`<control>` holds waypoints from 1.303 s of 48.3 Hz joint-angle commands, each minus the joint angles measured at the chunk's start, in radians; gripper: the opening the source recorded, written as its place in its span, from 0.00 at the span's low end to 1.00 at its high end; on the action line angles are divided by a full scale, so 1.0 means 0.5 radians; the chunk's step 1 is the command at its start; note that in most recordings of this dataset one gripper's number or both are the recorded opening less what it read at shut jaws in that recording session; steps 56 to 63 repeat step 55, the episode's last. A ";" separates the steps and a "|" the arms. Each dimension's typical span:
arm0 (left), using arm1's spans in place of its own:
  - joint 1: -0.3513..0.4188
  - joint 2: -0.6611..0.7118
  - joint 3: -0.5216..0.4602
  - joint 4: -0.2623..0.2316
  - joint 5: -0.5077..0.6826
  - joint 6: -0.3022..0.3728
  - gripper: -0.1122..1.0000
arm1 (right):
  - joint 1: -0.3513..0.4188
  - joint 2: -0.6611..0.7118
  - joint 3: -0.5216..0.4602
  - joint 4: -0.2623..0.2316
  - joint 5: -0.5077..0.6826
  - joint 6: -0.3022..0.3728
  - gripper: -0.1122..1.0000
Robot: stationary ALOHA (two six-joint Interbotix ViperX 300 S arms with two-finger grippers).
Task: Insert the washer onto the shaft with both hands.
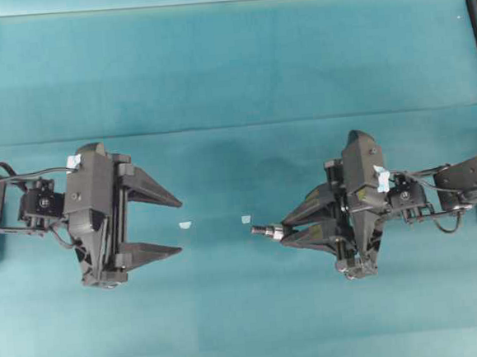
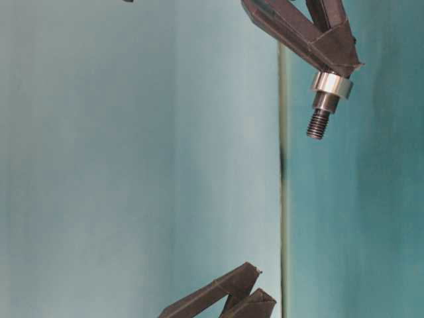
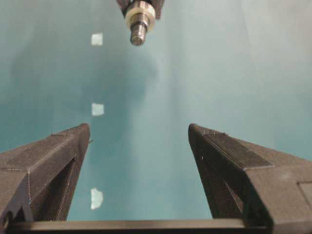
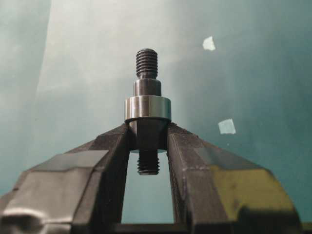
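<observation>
Right gripper [image 4: 148, 146] jaws clamped on shaft [image 4: 147, 85], washer [image 4: 147, 108] seated; left gripper [image 3: 139, 134] gaping, empty: any slackening risks a drop onto bench [image 1: 232, 311].

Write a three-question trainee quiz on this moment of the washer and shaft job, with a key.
1. True or false: the washer already sits on the shaft.
2. Which gripper grips the shaft? A) left gripper B) right gripper
3. Fill in: the left gripper's jaws stand ____ and hold nothing.

Key: 1 true; 2 B; 3 open.
</observation>
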 commanded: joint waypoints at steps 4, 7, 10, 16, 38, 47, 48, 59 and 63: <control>-0.003 -0.028 -0.021 0.006 -0.009 -0.003 0.90 | 0.000 -0.025 -0.028 -0.003 -0.012 -0.003 0.10; -0.003 -0.025 -0.021 0.006 -0.009 -0.003 0.90 | 0.000 -0.028 -0.028 -0.003 -0.012 -0.003 0.10; -0.003 -0.028 -0.018 0.006 -0.009 -0.003 0.90 | 0.000 -0.025 -0.028 -0.003 -0.012 -0.003 0.10; -0.003 -0.025 -0.021 0.006 -0.009 -0.003 0.90 | 0.000 -0.025 -0.028 -0.003 -0.012 -0.006 0.10; -0.003 -0.028 -0.021 0.006 -0.009 -0.003 0.90 | 0.000 -0.025 -0.028 -0.003 -0.012 -0.003 0.10; -0.003 -0.028 -0.021 0.006 -0.006 -0.003 0.90 | 0.000 -0.025 -0.031 -0.003 -0.012 -0.003 0.10; -0.003 -0.025 -0.021 0.006 -0.003 -0.003 0.90 | 0.000 -0.025 -0.028 -0.003 -0.012 -0.003 0.10; -0.003 -0.028 -0.021 0.006 0.031 -0.003 0.90 | 0.000 -0.025 -0.028 -0.003 -0.012 -0.003 0.10; -0.003 -0.028 -0.021 0.006 0.031 -0.003 0.90 | 0.000 -0.025 -0.028 -0.003 -0.012 -0.003 0.10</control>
